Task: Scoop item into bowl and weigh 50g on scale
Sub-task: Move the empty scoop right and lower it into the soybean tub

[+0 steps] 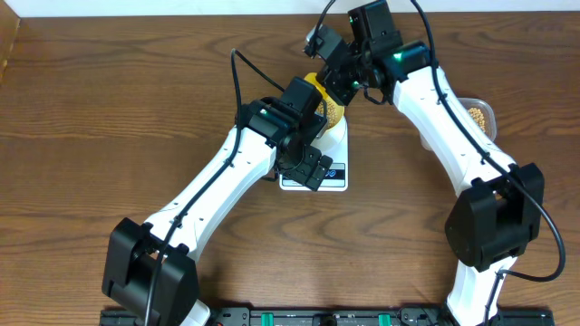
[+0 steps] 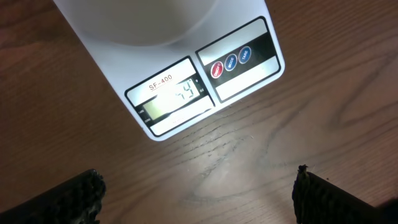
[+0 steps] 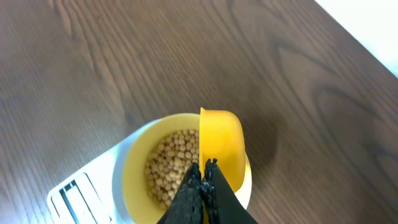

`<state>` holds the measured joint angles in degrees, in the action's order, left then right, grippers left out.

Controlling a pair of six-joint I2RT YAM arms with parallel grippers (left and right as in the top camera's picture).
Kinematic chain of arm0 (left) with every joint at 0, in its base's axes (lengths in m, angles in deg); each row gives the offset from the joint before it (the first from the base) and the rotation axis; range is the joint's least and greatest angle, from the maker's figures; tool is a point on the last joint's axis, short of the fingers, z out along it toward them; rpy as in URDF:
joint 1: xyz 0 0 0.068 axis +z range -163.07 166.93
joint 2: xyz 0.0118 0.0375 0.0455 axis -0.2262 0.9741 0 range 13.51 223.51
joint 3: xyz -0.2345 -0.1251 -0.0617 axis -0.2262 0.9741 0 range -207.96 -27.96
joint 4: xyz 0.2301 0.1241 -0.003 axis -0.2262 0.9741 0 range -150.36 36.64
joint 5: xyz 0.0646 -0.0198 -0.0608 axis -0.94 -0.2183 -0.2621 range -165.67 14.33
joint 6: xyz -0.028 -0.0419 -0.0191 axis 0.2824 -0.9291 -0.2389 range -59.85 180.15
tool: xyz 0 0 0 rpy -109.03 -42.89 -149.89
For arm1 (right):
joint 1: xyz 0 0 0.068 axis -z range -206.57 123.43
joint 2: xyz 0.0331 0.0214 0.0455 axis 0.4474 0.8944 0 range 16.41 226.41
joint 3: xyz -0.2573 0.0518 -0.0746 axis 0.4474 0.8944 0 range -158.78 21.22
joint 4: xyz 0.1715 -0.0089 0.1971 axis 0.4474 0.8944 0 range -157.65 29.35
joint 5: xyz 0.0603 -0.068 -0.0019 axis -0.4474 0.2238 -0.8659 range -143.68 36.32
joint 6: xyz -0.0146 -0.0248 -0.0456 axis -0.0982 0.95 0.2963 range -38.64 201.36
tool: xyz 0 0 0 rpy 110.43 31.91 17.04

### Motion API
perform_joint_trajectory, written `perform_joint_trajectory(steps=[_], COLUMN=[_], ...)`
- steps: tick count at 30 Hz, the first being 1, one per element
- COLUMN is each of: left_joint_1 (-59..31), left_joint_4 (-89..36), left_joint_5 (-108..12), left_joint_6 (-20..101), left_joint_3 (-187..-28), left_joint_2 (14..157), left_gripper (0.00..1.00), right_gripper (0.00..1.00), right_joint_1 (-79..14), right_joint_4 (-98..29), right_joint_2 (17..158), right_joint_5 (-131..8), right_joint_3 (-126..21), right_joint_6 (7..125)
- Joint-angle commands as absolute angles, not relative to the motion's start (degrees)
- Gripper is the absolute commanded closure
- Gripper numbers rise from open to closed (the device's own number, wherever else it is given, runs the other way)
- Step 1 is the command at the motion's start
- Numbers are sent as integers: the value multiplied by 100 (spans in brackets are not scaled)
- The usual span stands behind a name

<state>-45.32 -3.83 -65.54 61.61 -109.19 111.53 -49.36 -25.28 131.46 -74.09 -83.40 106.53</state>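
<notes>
The white scale (image 1: 333, 174) sits mid-table with the pale yellow bowl (image 3: 134, 171) on its platform. Tan beans (image 3: 172, 163) fill the bowl. My right gripper (image 3: 204, 167) is shut on the bright yellow scoop (image 3: 222, 140), held tilted over the bowl's back edge. In the left wrist view the scale (image 2: 186, 81) shows its lit display (image 2: 177, 98) reading about 74, with red and blue buttons (image 2: 231, 61). My left gripper (image 2: 198, 190) is open and empty above bare table just in front of the scale. In the overhead view the left gripper (image 1: 313, 167) covers part of the scale.
A clear plastic tub (image 1: 480, 115) with beans stands at the right, partly hidden behind my right arm. Wooden table (image 1: 109, 136) lies all around; a white wall edge runs along the back.
</notes>
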Motion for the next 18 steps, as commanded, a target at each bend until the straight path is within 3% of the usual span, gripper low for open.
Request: perform_joint_trajectory(steps=[1,18], left_joint_1=[-4515,-4515], left_joint_4=[-372,-372], left_joint_5=[-6628,-6630], left_joint_6=[6139,6139], left_joint_3=[-10895,-10897], left_joint_2=[11199,11199], left_gripper=[2,2], right_gripper=[99,99], right_joint_1=[-4967,-4228], right_joint_4=[-2637,-2803], right_joint_2=[12923,12529], right_joint_5=[-7511,-7527], right_joint_3=[-8410,-8500], right_joint_6=[10157,8723])
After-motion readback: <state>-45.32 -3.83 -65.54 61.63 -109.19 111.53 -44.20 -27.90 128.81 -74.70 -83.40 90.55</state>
